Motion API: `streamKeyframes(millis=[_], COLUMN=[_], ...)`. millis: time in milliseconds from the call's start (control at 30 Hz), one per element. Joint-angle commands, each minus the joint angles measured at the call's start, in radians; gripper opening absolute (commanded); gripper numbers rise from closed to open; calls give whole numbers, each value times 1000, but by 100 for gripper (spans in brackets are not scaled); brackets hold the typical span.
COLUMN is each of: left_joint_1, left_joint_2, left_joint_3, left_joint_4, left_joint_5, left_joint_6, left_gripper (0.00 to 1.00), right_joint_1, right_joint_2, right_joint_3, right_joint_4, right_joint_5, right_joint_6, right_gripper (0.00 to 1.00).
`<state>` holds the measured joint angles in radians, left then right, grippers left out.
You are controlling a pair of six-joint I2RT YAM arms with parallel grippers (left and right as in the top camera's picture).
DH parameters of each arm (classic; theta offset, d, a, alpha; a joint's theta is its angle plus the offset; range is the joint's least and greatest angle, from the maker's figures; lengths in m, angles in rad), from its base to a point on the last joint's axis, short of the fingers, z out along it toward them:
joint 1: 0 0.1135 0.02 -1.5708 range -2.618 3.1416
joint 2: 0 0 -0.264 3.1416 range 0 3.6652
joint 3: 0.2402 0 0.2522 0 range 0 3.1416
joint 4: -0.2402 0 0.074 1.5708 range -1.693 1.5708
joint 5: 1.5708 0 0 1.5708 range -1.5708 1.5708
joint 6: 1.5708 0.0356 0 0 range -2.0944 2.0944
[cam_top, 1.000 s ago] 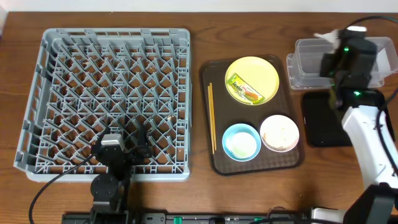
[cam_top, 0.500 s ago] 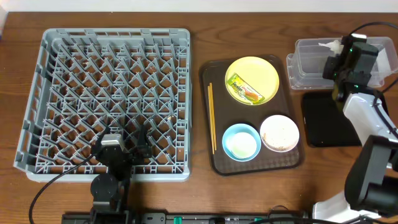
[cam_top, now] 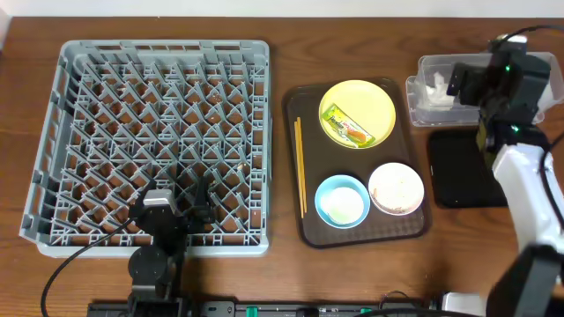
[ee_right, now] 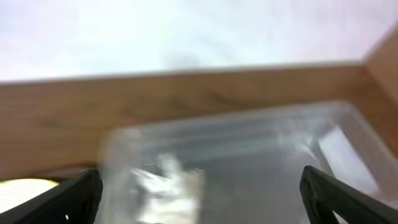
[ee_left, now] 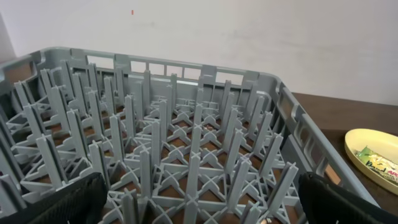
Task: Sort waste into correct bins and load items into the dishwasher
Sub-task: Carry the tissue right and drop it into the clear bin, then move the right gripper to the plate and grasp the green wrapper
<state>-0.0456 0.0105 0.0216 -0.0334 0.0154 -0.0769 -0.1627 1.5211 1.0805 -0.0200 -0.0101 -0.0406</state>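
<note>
Right hand (cam_top: 463,81) splayed, empty, above clear tub (cam_top: 432,59) at 2 o'clock; tissue (cam_top: 437,88) inside. Risk: hand snags tub rim on retreat, tipping tissue out. Left hand (ee_left: 199,208) splayed, idle.

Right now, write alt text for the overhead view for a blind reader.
The right gripper hovers open over a clear tub holding a crumpled white tissue. A brown tray carries a yellow plate with a snack wrapper, a blue bowl, a white bowl and chopsticks, beside a large grey rack.
</note>
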Motion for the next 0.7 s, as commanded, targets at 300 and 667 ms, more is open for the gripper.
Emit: streamKeyframes(millis=[300, 667], left_joint_1=[5, 5], left_joint_2=[0, 0], left_joint_3=[-17, -17], left_joint_4=[-40, -40], left_joint_5=[-34, -34], left_joint_6=[13, 13], left_gripper=[98, 98], right_joint_1=[179, 335], right_joint_2=[-78, 92], right_joint_3=[4, 4], right_joint_4=[-254, -250], right_joint_5=[-385, -357], right_joint_6=[-69, -177], right_gripper=[99, 98])
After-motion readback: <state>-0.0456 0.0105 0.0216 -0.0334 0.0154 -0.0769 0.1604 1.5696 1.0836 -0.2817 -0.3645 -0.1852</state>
